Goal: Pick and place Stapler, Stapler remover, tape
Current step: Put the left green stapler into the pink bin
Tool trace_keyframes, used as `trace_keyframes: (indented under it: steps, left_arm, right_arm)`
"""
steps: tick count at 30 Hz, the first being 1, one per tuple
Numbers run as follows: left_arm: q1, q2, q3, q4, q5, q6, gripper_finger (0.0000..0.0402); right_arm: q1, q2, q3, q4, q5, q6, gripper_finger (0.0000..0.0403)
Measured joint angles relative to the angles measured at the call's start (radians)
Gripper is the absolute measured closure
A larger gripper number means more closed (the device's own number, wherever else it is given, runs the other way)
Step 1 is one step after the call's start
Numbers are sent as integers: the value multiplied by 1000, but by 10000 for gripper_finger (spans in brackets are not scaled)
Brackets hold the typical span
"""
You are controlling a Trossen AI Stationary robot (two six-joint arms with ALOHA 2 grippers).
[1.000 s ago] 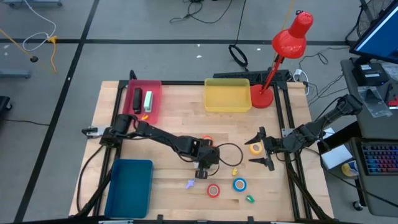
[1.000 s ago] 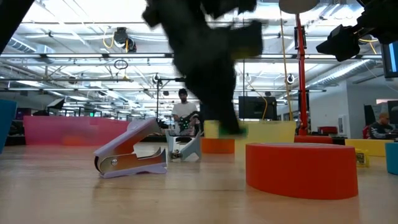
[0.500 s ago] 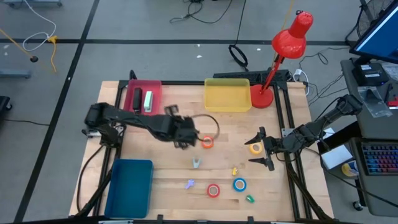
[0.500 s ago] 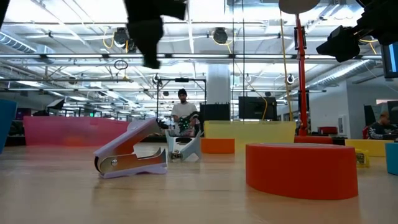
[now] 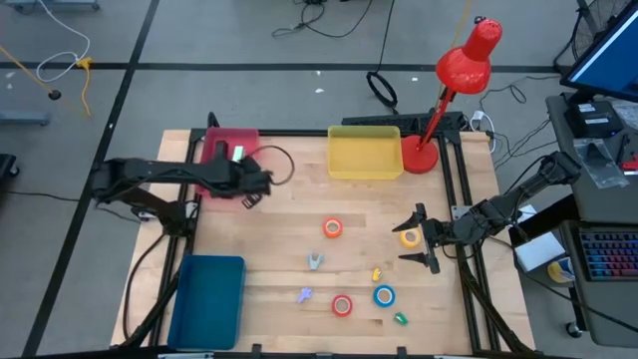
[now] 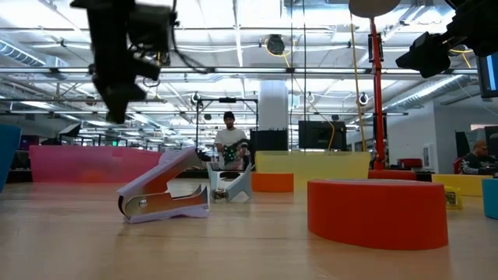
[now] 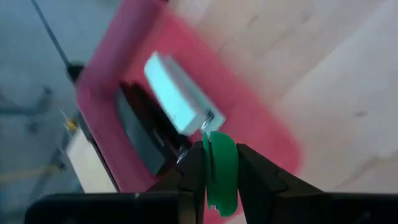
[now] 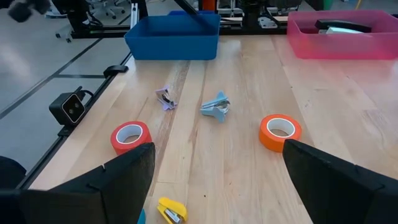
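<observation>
One small green staple remover (image 7: 221,168), likely light, stiff and slick, sits clamped edge-on in the left gripper (image 7: 219,177) over the pink tray (image 5: 213,152); right gripper (image 5: 423,238) waits spread beside the yellow tape (image 5: 410,237).

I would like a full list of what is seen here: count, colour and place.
trays: 3; pink tray far left, yellow tray far middle, blue tray near left
staplers: 2; black stapler, white stapler, in pink tray
tape: 4; orange tape, yellow tape, red tape, blue tape, on table
removers: 4; grey remover, purple remover, yellow remover, green remover, among tapes
lamp: 1, red, far right
left gripper: over pink tray, shut on green piece
right gripper: open, beside yellow tape
</observation>
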Motion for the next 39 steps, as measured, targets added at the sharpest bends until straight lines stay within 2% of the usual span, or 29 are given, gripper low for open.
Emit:
trace_keyframes:
  steps: [4,8,18,24,39]
  left_arm:
    - [115,-58,-111,56,86,12,335]
    - [206,-64,-181,71,148,8,324]
    - [334,-60,-209,75,208,31,331]
    - [371,-60,-209,75,266,40,322]
    - [366,-60,-209,120,273,105,326]
  right_arm:
    - [0,0,0,0,0,0,58]
    - [0,0,0,0,0,0,59]
    - [0,0,0,0,0,0,58]
    - [0,0,0,0,-1,0,58]
    - [0,0,0,0,-2,0,61]
